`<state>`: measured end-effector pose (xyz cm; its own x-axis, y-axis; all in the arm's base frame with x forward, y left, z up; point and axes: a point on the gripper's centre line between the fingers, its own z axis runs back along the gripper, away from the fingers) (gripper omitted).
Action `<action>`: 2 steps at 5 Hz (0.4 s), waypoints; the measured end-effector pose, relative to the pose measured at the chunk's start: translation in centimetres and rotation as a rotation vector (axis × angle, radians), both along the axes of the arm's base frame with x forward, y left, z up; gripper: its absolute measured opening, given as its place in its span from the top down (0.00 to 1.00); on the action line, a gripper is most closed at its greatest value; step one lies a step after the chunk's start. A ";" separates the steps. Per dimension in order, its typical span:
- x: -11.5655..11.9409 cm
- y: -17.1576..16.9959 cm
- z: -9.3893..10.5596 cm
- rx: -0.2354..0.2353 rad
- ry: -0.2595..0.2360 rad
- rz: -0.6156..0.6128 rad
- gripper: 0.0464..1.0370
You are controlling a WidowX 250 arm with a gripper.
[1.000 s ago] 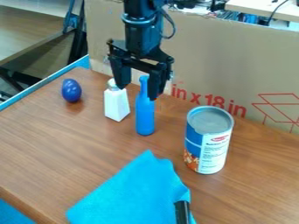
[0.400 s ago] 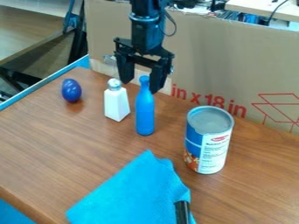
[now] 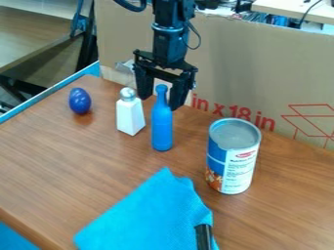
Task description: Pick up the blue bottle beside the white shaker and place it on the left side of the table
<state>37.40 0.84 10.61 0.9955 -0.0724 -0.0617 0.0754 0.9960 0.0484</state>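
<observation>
Blue bottle (image 3: 161, 126) stands beside white shaker (image 3: 130, 116); open gripper (image 3: 158, 102) near its neck; can (image 3: 233, 156) nearby.

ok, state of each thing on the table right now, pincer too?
Pincer: open, gripping nothing.
Blue bottle: upright; capped or not, can't tell.
White bottle: upright, silver top on.
Can: upright, grey end up, looks closed.
Blue cloth: spread out, slightly rumpled at its right edge.
Black handle-like item: at the cloth's edge, cut off by the frame.
Dark blue egg-shaped object: resting on the table, looks whole.
</observation>
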 end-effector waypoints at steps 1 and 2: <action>0.0 0.0 0.0 -0.004 -0.001 -0.016 0.35; -0.2 -0.1 0.1 -0.010 0.006 -0.021 0.66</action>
